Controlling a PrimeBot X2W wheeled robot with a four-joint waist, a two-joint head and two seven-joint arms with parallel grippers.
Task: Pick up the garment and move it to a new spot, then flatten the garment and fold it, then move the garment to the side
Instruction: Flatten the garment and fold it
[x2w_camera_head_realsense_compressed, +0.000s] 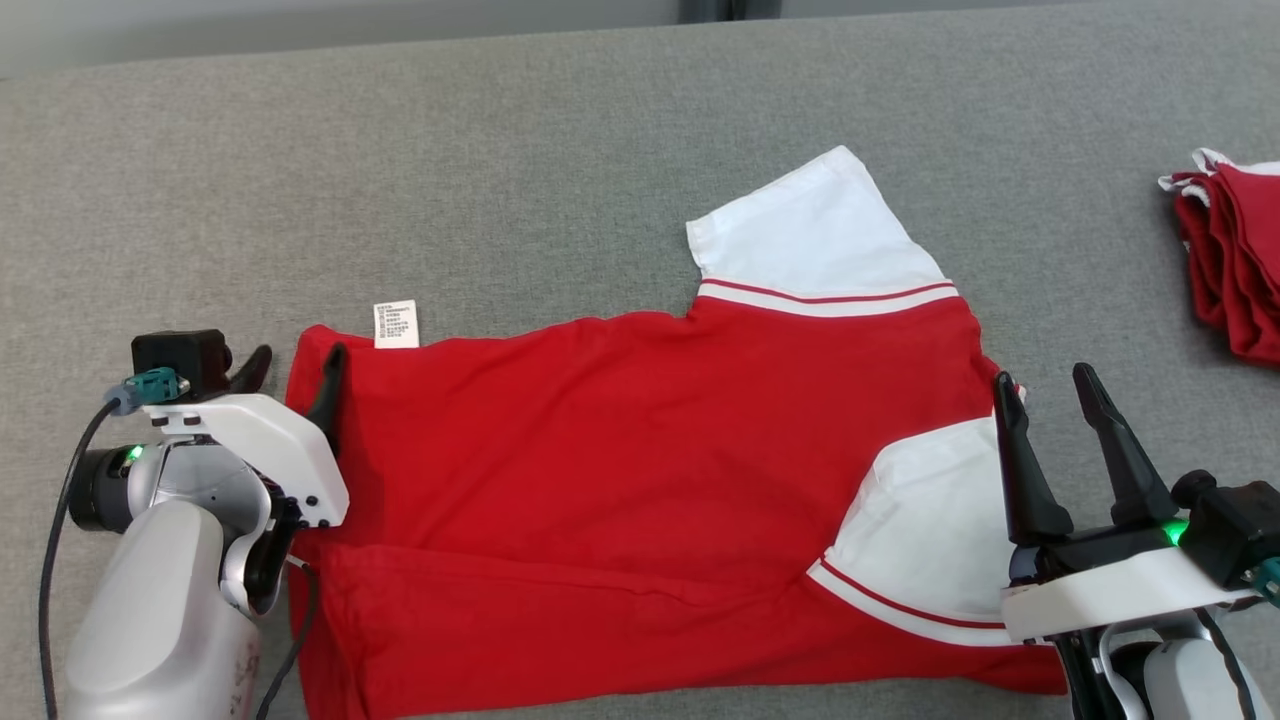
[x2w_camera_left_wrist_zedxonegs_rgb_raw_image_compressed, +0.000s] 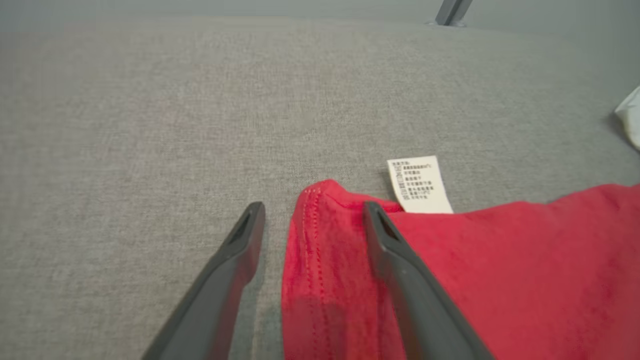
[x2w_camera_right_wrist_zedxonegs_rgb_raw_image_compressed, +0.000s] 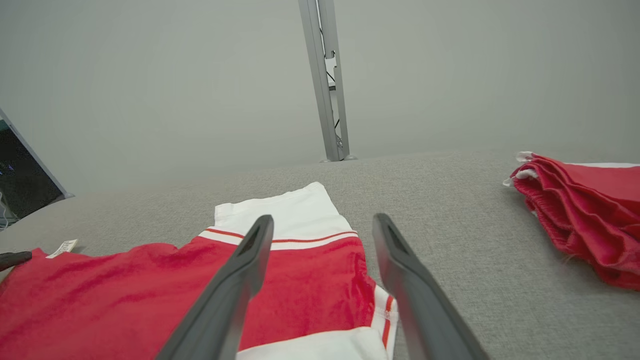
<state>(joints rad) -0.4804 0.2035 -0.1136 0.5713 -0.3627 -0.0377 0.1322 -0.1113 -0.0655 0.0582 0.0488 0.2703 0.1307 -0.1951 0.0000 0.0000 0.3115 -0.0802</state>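
Garment (x2w_camera_head_realsense_compressed: 600, 450) hem between parted left fingers (x2w_camera_head_realsense_compressed: 328, 385); no fabric between right fingers (x2w_camera_head_realsense_compressed: 1018, 470).

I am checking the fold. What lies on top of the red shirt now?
One white sleeve is folded onto the red shirt, beside the open right gripper. The open left gripper straddles its hem corner. What the sleeve covers is hidden.

Grey fabric table (x2w_camera_head_realsense_compressed: 560, 150), red-and-white garment (x2w_camera_head_realsense_compressed: 620, 450) spread out, folded red pile (x2w_camera_head_realsense_compressed: 1235, 270) at right
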